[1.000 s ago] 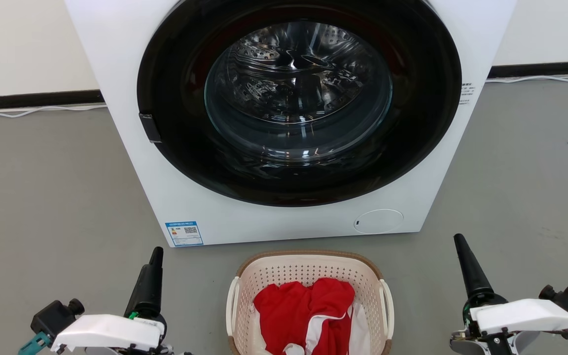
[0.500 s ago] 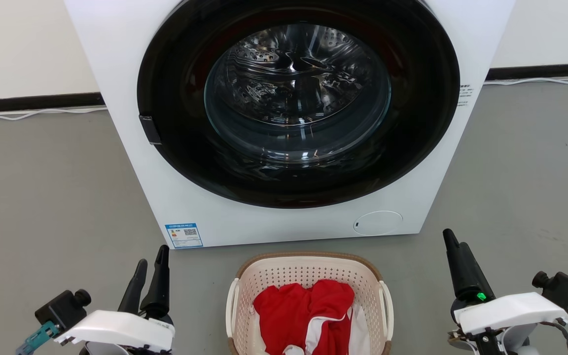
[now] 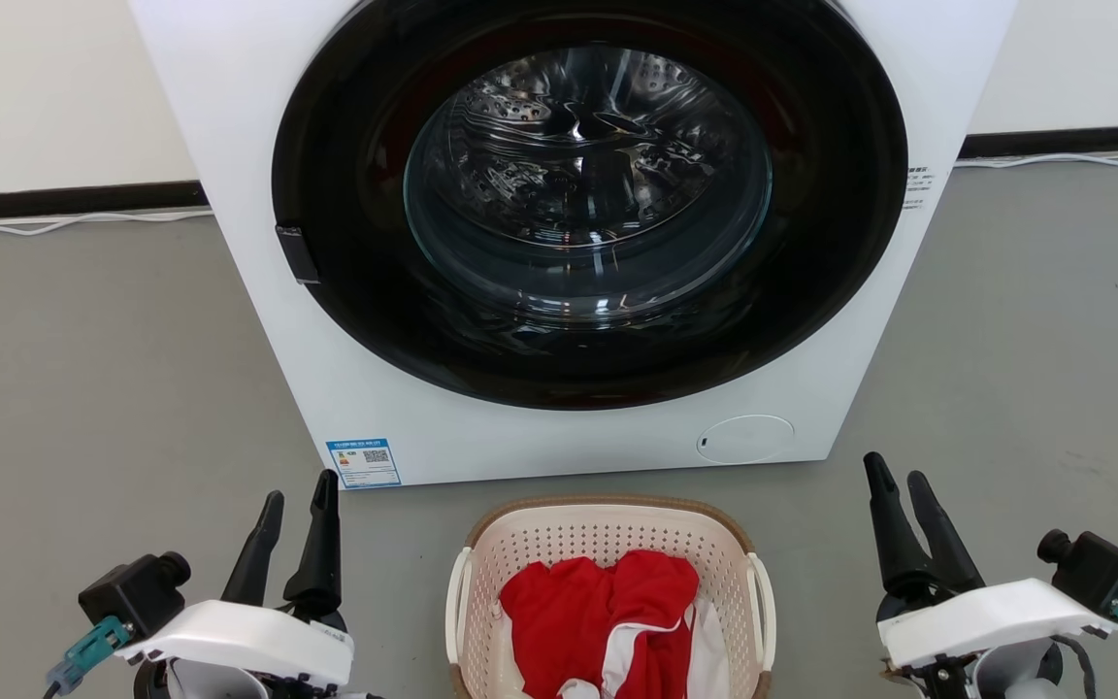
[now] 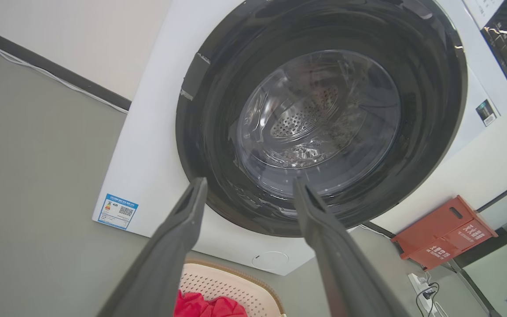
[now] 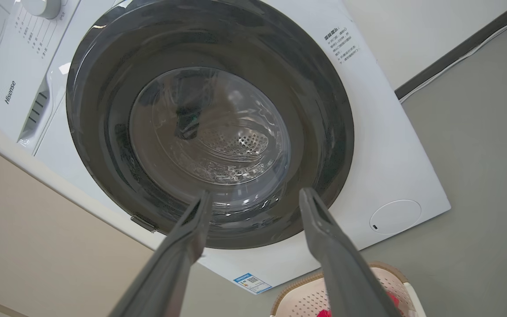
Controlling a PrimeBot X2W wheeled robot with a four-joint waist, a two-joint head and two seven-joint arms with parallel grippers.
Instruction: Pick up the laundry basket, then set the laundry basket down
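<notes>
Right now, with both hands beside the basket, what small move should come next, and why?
Probably bring both hands inward to the white side handles of the basket. The left hand and right hand stand open and empty either side of it, and it sits untouched on the floor before the washing machine.

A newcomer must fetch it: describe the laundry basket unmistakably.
Find the big white washing machine with the round dark door. On the grey floor just before it sits the laundry basket. It alone is small, cream and perforated, with a brown rim, white side handles and red cloth inside.
</notes>
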